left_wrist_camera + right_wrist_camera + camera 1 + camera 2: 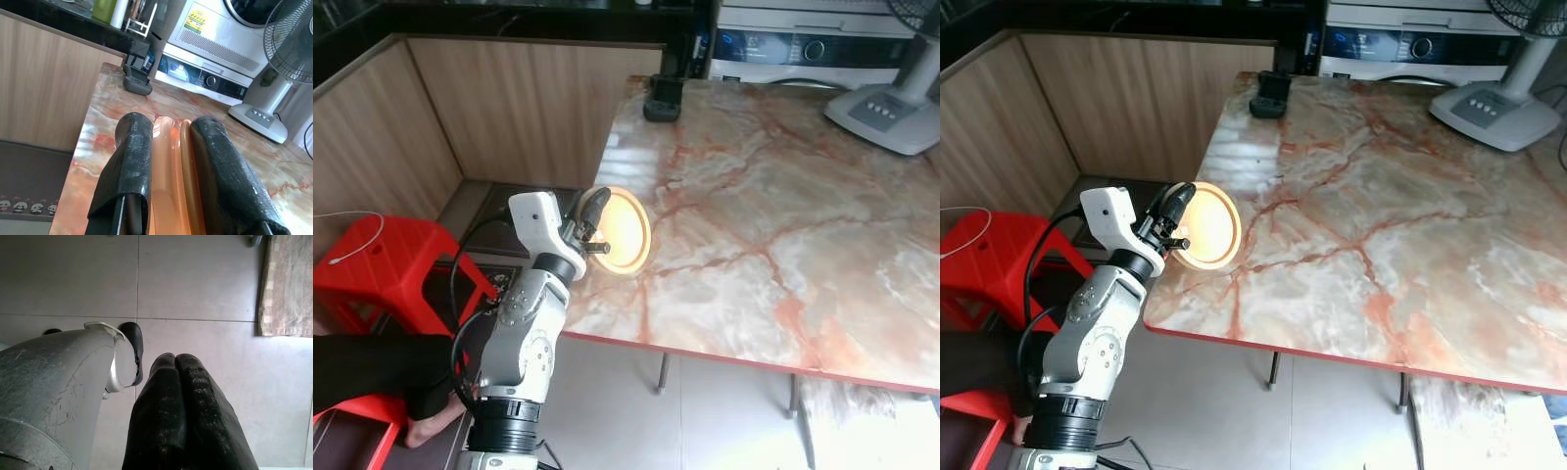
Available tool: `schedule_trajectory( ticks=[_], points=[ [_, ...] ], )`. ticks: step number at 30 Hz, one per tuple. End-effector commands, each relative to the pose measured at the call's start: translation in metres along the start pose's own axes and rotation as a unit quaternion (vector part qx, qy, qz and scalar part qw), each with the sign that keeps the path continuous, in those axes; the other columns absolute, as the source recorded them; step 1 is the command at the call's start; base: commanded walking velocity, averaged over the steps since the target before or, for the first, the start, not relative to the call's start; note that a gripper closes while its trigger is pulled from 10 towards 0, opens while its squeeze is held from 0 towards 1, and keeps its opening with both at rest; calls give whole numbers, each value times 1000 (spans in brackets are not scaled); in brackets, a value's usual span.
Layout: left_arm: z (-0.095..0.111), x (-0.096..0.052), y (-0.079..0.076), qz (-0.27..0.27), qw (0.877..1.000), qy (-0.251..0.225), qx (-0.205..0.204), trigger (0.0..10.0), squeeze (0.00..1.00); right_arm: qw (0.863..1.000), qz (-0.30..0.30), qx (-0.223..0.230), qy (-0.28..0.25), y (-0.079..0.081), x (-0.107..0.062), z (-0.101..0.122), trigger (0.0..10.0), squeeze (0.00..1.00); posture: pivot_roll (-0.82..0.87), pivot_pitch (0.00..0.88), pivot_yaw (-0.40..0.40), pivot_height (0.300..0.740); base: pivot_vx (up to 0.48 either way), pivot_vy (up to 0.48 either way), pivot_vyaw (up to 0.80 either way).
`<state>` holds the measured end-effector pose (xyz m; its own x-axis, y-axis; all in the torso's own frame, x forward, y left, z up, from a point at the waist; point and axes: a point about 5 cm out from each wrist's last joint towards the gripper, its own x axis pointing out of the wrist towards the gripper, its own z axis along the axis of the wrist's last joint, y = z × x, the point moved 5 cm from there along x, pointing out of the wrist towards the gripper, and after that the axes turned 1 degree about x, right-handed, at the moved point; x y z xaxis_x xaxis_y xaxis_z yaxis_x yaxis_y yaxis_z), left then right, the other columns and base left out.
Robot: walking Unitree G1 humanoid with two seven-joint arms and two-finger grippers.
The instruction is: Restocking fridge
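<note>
Left gripper (592, 223) pinching translucent orange round plastic plate (623, 230) by rim, holding it on edge over marble table (773, 225) corner. Plate extending to the right from fingers. Right gripper (177, 382) hanging idle, fingers pressed together, empty.

A translucent amber plate (625, 230) glows against the cream marble table (773, 225) veined in rusty orange and edged red, beside a bright red stool (382, 264), pale wood-grain panelling (519, 108) and a white fan base (891, 113).

Glossy marble-look table (773, 225), translucent orange plastic plate (622, 228), wood-grain wall panels (524, 108).
</note>
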<state>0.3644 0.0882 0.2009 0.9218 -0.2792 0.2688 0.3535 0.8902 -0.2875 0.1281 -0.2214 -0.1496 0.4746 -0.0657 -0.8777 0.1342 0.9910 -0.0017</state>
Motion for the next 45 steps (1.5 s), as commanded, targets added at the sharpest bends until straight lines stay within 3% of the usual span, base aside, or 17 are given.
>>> schedule_trajectory(
  ticks=[1,19,45],
  points=[
    [10,1,-7,-15,1000,-21,13,10000,0,1000,-1,0,9,-1,-1,-6,10000,0,78,26,-9,740,0,0,-744],
    [7,3,-6,-18,1000,-17,18,10000,0,1000,-1,0,12,0,-1,-8,10000,0,77,0,-10,740,0,-51,-745],
    [13,8,-7,-19,999,-23,20,10000,0,1000,-3,10,7,-1,0,-3,10000,0,75,56,-11,740,0,0,-744]
  ],
)
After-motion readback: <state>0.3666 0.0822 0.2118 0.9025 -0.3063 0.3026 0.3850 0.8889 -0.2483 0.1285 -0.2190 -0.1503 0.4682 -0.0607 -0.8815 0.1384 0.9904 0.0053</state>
